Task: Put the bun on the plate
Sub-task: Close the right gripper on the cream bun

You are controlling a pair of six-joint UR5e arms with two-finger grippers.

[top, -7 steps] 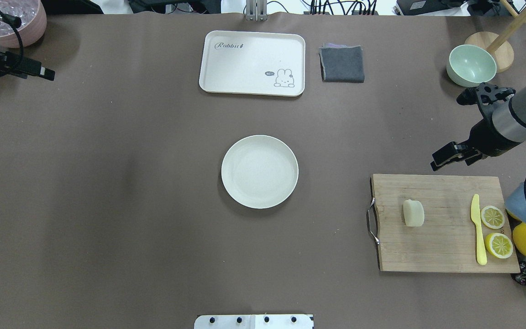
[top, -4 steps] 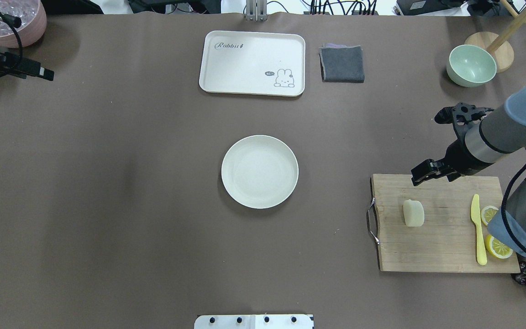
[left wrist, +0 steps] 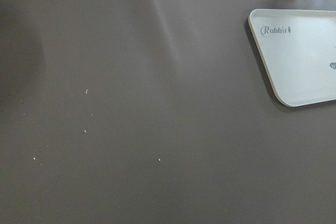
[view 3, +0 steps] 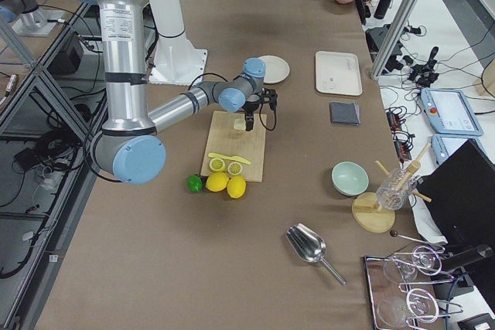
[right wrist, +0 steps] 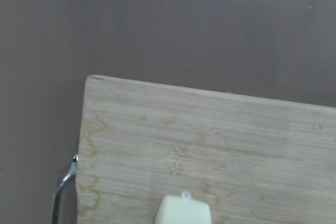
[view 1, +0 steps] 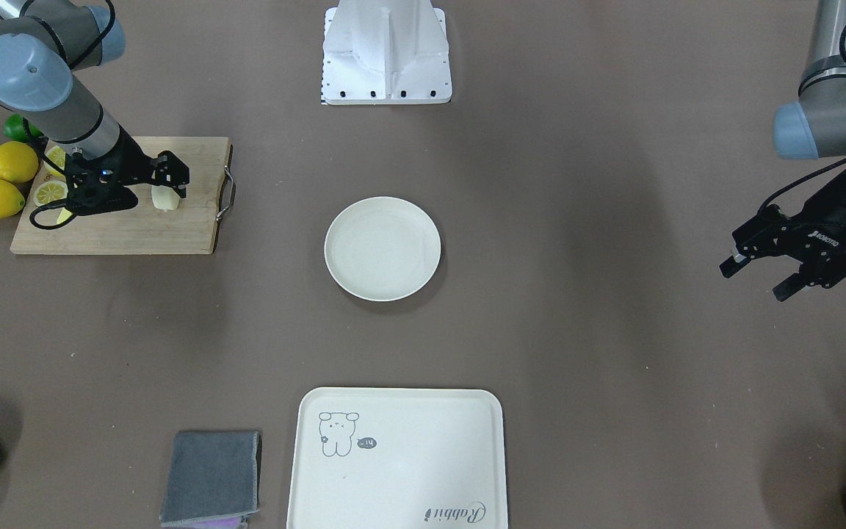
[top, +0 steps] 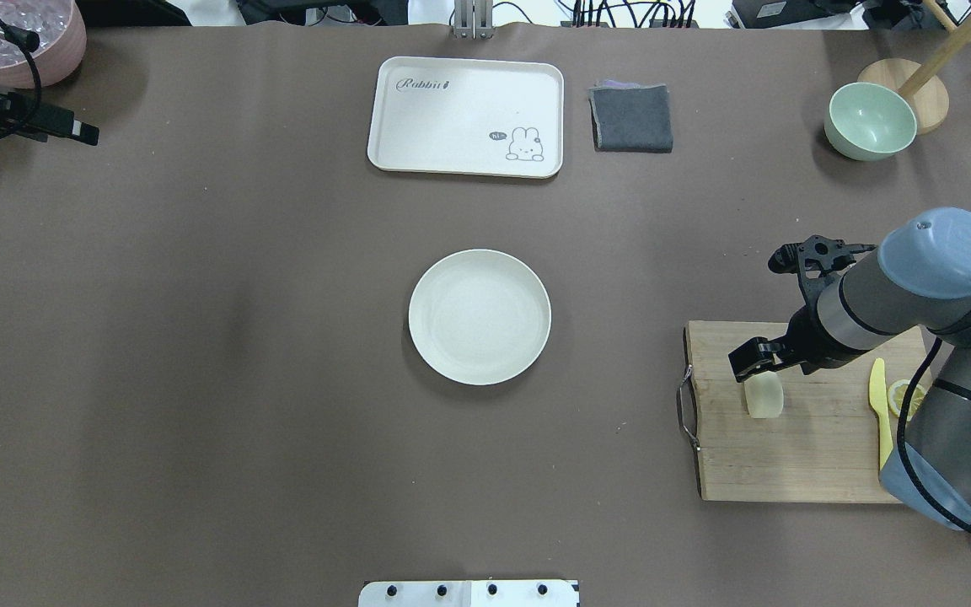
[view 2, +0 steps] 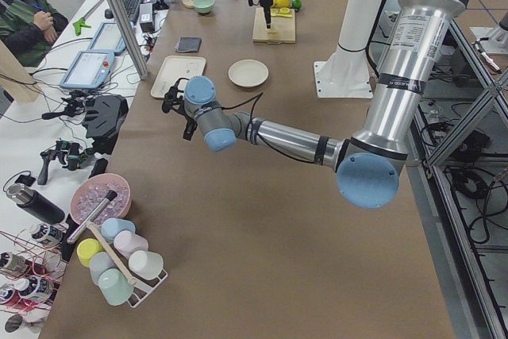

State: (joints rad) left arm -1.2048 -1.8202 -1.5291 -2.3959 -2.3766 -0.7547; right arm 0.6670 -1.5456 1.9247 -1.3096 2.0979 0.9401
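The bun, a small pale cream lump, lies on the wooden cutting board at the right of the overhead view; it also shows as the bun in the front view and at the bottom edge of the right wrist view as the bun. My right gripper hangs open just over the bun's far end, with nothing gripped. The round cream plate sits bare at the table's middle, well left of the board. My left gripper hovers open far off at the table's left side.
A yellow knife, lemon slices, whole lemons and a lime share the board's end. At the far edge sit a rabbit tray, grey cloth and green bowl. A pink bowl stands far left.
My right arm has swung from beyond the board's far edge in over the board, bringing its open gripper down to the bun. The left arm has barely moved.
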